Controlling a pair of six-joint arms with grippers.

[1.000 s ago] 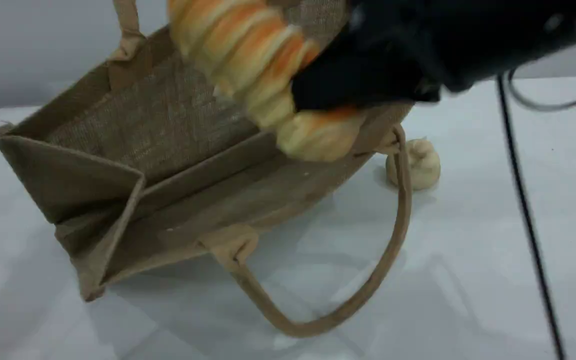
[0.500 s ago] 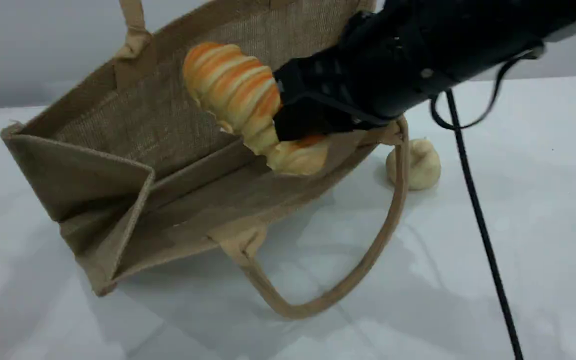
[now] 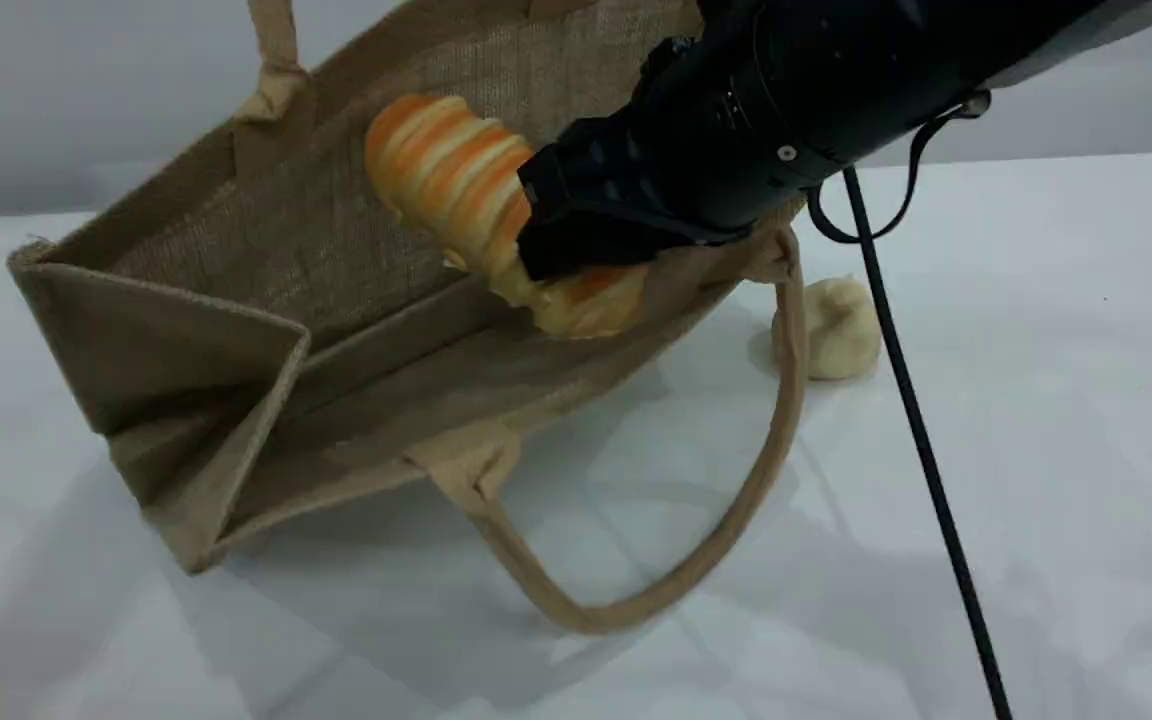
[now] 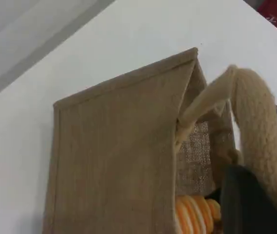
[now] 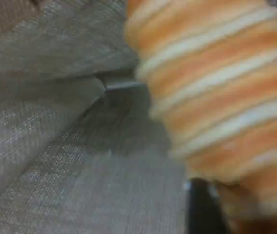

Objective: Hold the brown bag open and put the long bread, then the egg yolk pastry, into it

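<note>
While the tan-brown jute bag (image 3: 356, 330) is lying tipped on the white table (image 3: 1036, 450) with its mouth facing the camera, the right gripper (image 3: 576, 245) is reaching inside, its jaws around the orange-and-yellow striped long bread (image 3: 456, 190); how tightly they are gripping is unclear. The left gripper (image 4: 248, 204) is clamping shut on the far rope handle (image 4: 255, 122), lifting the upper wall. The loaf's near end is inside the lip. The pale round egg yolk pastry (image 3: 841, 325) is waiting just right of the bag.
</note>
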